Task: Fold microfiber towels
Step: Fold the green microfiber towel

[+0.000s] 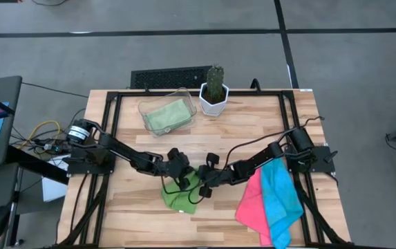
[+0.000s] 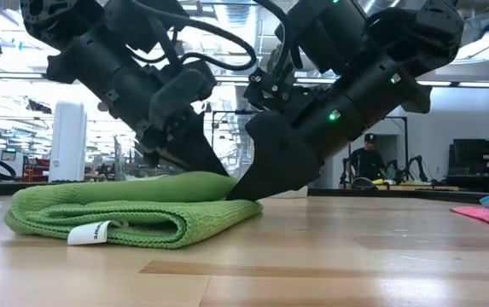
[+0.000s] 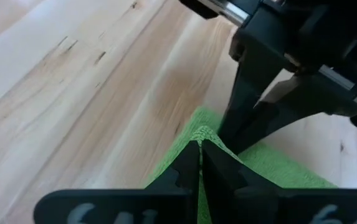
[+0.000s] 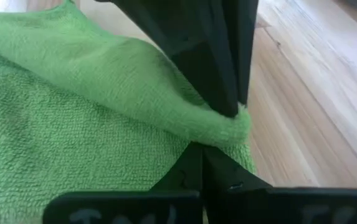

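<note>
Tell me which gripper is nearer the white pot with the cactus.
Right. The right gripper sits below the white pot, nearly in line; the left gripper lies farther to the left, over the bright green towel.

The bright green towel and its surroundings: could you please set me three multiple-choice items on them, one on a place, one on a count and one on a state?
1. Where does the clear tray sit?
A. beside the potted cactus
B. under the pink towel
C. on the floor

2. How many towels lie under the right arm, at the table's right edge?
A. one
B. two
C. four

3. How are both hands set on the bright green towel?
A. wide open above it
B. shut on its edge
C. away from it

Answers: 1 A, the tray stands just left of the cactus pot. 2 B, pink and cyan towel. 3 B, left hand and right hand both pinch the cloth.
</note>
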You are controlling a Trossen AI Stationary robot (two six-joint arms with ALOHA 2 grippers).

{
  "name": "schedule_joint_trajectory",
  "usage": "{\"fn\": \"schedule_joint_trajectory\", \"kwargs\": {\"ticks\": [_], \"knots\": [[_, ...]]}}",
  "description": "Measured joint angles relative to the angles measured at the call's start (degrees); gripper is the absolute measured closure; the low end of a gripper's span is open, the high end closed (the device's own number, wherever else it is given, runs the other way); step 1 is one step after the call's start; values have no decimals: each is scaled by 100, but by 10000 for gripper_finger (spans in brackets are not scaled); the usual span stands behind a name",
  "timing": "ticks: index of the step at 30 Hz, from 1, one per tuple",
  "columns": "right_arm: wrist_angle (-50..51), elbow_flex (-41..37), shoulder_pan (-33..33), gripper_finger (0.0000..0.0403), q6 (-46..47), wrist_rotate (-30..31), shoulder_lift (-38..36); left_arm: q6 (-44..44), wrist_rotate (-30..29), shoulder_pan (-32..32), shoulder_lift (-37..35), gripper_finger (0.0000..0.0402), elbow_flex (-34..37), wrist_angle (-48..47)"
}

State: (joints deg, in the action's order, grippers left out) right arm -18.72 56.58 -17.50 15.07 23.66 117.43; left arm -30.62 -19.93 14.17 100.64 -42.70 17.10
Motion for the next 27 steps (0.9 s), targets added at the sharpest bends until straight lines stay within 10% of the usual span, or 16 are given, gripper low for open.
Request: {"fn": "schedule_joint_trajectory", "kwargs": {"ticks": [9,27], "knots": [[6,0,-9,387,0,-15,2,-248,-174,-2,183,377,4,30],[44,0,-9,379,18,-100,2,544,-187,55,15,212,-580,-601]]}}
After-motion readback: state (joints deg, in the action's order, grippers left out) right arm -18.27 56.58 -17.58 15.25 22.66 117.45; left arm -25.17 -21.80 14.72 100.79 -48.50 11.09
